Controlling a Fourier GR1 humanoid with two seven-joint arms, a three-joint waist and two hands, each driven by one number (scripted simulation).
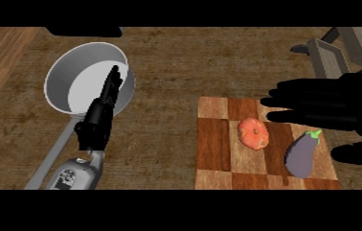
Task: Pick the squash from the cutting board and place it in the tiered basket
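The orange squash (254, 133) lies on the wooden cutting board (212, 148), with a purple eggplant (304, 154) to its right. My right hand (318, 103) comes in from the right edge and hovers over the board's far right corner. It is open, its fingers pointing left, their tips just beyond and to the right of the squash, apart from it. The thumb (347, 153) shows near the eggplant. The tiered basket (326, 52) stands at the far right, partly cut off by the edge. My left hand (99, 120) rests open at the left, fingers up.
A grey frying pan (71, 76) sits at the far left, its handle running toward the lower left to the left of my left forearm (74, 175). A dark object (84, 31) lies at the counter's far edge. Brown countertop lies between the pan and the board.
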